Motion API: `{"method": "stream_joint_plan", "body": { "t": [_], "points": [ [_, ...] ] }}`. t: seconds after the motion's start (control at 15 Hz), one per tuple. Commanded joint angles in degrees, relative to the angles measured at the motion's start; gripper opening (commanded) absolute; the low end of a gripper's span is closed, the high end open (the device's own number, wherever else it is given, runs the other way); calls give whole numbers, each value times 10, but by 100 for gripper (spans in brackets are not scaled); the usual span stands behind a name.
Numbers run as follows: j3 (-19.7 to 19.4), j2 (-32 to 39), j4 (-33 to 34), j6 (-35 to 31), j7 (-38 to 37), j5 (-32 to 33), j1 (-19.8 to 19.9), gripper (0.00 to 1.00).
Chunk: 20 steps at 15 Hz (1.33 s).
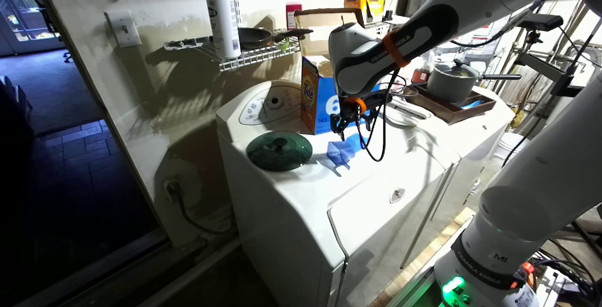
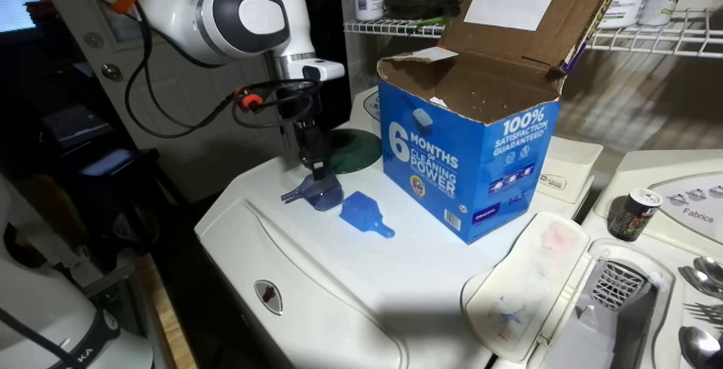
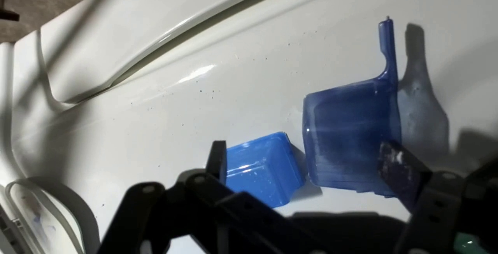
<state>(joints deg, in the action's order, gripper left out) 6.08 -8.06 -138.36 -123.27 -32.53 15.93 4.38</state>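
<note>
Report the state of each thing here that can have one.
Gripper: open.
Darker blue scoop: on its side.
Lighter blue scoop: lying ungripped.
Tide box: open at the top.
Cream hinged container: open.
Machine door: shut.
Grey pot: covered.
Green lid: lying knob-up.
Base light: lit green.
Light switch: position unclear.

Detergent box (image 2: 463, 148): flap (image 2: 570, 24) cut off by top edge, front face (image 1: 322, 105) partly hidden behind gripper (image 1: 356, 132), each in an exterior view. Beside box: green lid (image 2: 358, 151), partly behind gripper. In front of box: dark blue scoop (image 2: 326, 195), likewise; light blue scoop (image 2: 361, 211), handle (image 2: 387, 232) hidden in wrist view. Right of box: spoons (image 2: 699, 348) and forks (image 2: 706, 311), cut off by picture edge; black can (image 2: 634, 217), print illegible.
</note>
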Motion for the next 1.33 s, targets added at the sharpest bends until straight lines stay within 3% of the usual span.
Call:
{"method": "stream_joint_plan", "body": {
  "t": [0.0, 0.4, 1.07, 1.13, 1.2, 1.27],
  "points": [
    [-1, 56, 40, -2, -13, 35, -18, 100],
    [-4, 87, 65, -25, -20, 41, -51, 100],
    [-21, 177, 135, 32, -47, 80, -84, 100],
    [-22, 183, 142, 40, -49, 82, -88, 92],
    [-24, 187, 148, 46, -51, 83, -92, 74],
    [-26, 190, 153, 53, -55, 86, -96, 68]
  ]
}}
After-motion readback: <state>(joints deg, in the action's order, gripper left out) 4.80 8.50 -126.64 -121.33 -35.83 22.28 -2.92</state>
